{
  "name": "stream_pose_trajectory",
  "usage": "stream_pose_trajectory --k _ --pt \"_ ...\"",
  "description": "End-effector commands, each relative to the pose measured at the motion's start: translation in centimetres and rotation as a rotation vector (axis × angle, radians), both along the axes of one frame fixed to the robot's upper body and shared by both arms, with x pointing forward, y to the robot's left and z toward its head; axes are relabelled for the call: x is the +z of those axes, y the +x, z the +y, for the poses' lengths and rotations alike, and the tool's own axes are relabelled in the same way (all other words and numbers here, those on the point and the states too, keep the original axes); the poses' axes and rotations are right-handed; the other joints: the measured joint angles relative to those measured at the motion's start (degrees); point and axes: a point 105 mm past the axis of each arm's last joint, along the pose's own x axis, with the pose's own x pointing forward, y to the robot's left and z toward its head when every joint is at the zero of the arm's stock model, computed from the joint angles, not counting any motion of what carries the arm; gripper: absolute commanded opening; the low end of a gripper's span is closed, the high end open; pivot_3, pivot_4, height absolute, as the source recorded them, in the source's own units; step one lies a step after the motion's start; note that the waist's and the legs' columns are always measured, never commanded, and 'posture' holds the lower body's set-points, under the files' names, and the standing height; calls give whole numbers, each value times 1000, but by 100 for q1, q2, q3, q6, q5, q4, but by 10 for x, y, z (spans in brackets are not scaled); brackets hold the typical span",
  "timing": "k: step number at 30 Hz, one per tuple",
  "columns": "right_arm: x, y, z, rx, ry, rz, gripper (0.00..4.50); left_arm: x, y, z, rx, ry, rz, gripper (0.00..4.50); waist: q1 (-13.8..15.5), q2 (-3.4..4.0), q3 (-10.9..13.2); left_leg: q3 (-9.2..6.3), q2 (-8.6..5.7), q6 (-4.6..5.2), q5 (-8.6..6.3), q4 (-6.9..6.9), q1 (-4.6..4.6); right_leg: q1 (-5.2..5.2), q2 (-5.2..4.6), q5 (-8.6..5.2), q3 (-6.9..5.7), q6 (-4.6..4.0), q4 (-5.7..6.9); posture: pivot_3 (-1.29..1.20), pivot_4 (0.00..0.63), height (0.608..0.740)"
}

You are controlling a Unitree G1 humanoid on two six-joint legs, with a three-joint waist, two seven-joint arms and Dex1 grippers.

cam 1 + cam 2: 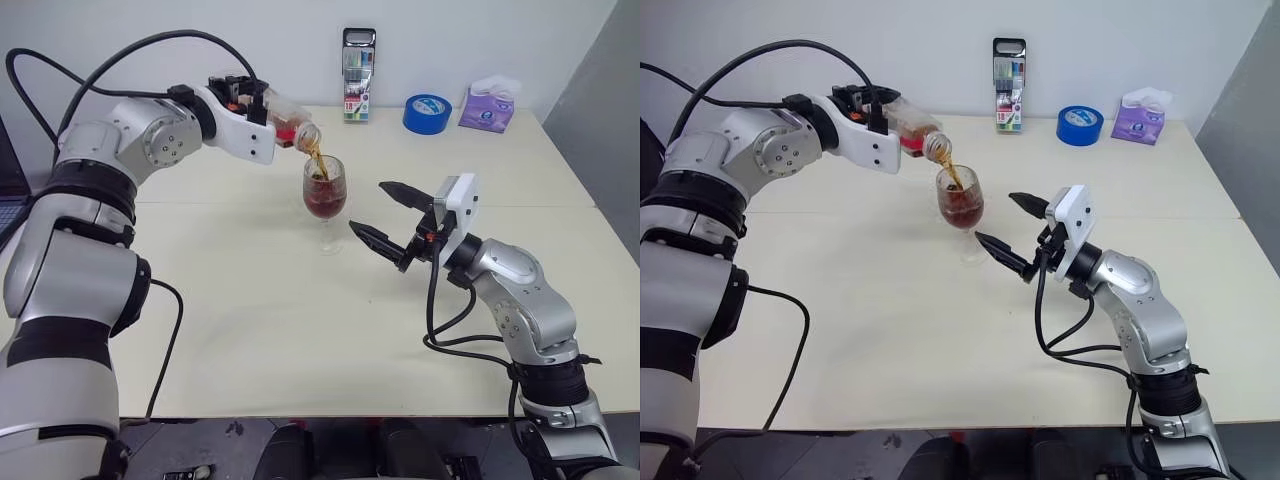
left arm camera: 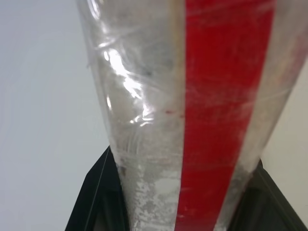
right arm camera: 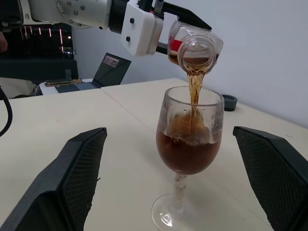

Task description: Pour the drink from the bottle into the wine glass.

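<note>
My left claw (image 1: 262,108) clamps the soft, light bottle (image 1: 290,118) by its body; right claw (image 1: 392,219) gapes beside the fragile wine glass (image 1: 325,190).

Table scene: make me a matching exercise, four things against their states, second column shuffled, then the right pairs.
Things:
1. bottle
2. wine glass
3. right end effector
4. tape roll

States:
A. flat on the table at the back, blue
B. open beside the glass, holding nothing
C. upright, partly filled with the drink
D. tipped in the left end effector, pouring

Pairs: 1-D, 2-C, 3-B, 4-A
</note>
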Motion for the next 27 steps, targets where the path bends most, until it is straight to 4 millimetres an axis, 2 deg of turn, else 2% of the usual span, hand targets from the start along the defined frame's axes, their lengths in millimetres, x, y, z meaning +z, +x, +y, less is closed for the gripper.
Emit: stream_pose_trajectory --k 1,9,15,19,22,27 --pt "11 -5 2 11 13 -55 4500 18 -3 -3 -16 -62 -31 1759 1 0 0 0 0 0 0 0 0 0 0 0 1 0 0 0 150 740" --pt "10 -5 3 17 11 -49 4500 17 -5 -8 -51 -203 44 1759 -14 0 0 2 0 0 0 1 1 0 0 0 2 0 1 0 150 740" --pt "11 -7 5 40 9 -55 4500 24 -11 -11 -108 -393 105 1759 -14 0 0 1 0 0 1 4 1 -1 0 0 2 0 5 0 150 740" --pt "17 -8 9 66 12 -69 4500 28 -15 -9 -158 -648 150 1759 -18 0 -1 0 1 -1 1 8 1 -1 -1 0 2 0 8 0 150 740" --pt "18 -11 11 95 5 -85 4500 28 -16 2 -147 -930 165 1759 -22 -1 -2 -1 3 -1 1 11 2 -1 -1 0 3 0 14 0 150 740" --pt "8 -30 12 185 -25 -82 4500 6 -27 31 -66 -1316 147 1759 -32 -3 -3 -5 4 -1 1 15 3 -2 0 0 7 0 25 0 150 740"
